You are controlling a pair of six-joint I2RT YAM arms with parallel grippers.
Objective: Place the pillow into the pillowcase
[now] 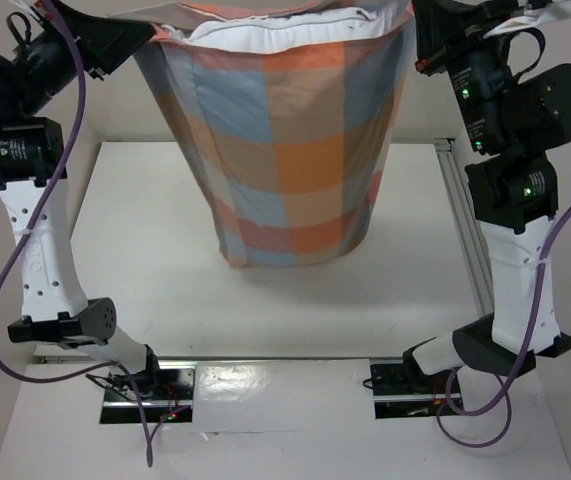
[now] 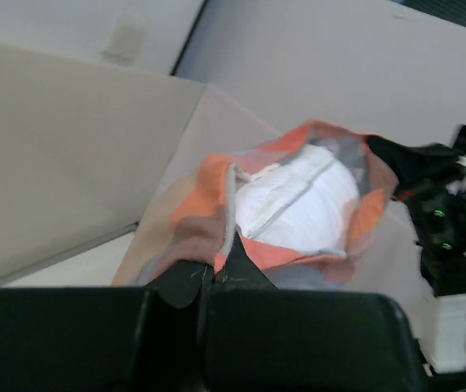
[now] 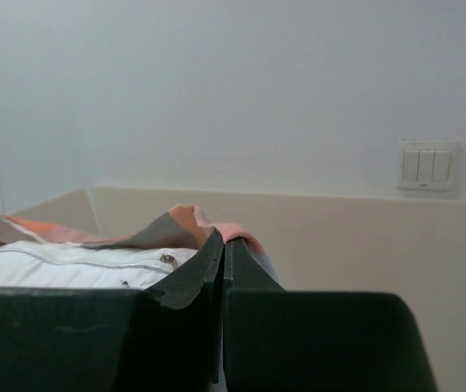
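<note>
The checked pillowcase (image 1: 290, 140) hangs in the air above the table, mouth upward, held at its two top corners. The white pillow (image 1: 270, 28) sits inside it, only its top edge showing above the rim. My left gripper (image 1: 145, 35) is shut on the left rim of the pillowcase (image 2: 208, 212); the left wrist view shows the pillow (image 2: 298, 200) down in the open mouth. My right gripper (image 1: 417, 40) is shut on the right rim of the pillowcase (image 3: 175, 227), with the pillow (image 3: 77, 261) and its zipper just left of the fingers.
A white table (image 1: 145, 280) lies below the hanging sack, with an aluminium rail (image 1: 465, 240) along its right side. A beige partition wall (image 3: 363, 245) stands behind. The right arm (image 2: 449, 220) shows beyond the sack in the left wrist view.
</note>
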